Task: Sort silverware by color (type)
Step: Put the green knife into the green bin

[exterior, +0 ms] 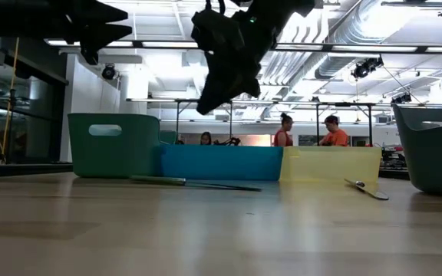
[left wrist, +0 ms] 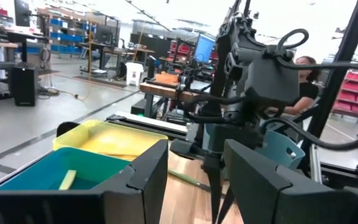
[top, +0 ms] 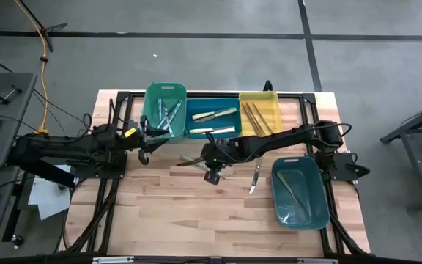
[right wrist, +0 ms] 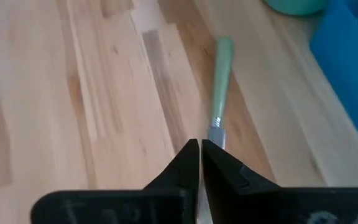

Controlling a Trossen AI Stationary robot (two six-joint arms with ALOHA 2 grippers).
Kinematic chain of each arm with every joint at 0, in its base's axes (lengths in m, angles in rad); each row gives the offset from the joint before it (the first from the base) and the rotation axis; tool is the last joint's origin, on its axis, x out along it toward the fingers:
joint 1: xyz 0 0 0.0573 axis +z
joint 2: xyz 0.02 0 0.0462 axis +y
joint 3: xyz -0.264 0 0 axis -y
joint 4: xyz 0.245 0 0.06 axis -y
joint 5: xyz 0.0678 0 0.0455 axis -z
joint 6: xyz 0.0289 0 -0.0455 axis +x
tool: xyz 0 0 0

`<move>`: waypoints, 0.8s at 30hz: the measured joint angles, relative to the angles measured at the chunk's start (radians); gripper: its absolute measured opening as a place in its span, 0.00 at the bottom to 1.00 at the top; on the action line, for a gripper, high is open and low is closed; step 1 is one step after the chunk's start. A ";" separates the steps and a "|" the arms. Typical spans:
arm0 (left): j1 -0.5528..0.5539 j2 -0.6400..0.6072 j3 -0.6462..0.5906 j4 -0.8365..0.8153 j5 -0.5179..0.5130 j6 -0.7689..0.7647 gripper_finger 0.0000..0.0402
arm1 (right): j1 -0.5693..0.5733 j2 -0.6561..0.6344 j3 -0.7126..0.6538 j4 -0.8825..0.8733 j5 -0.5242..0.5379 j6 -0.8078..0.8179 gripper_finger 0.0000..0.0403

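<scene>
A green-handled utensil (right wrist: 221,68) lies flat on the wooden table (top: 167,213), in front of the blue bin; it also shows in the high view (top: 190,159) and the low view (exterior: 190,182). My right gripper (right wrist: 199,148) is shut and empty, hovering well above the utensil's silvery end (exterior: 209,96). A second utensil (top: 255,177) lies on the table to the right of it (exterior: 367,188). My left gripper (left wrist: 194,180) is open and empty, held in the air by the green bin's near edge (top: 146,144).
At the back stand a green bin (top: 165,110) with several utensils, a blue bin (top: 212,121) with several pale yellow-handled ones, and a yellow bin (top: 260,114) with several brownish ones. A teal bin (top: 299,192) sits near right. People stand in the room beyond (exterior: 285,129).
</scene>
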 joint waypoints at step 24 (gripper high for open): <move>0.000 0.023 0.000 -0.001 -0.013 -0.009 0.38 | -0.043 0.295 0.127 0.098 0.090 -0.074 0.37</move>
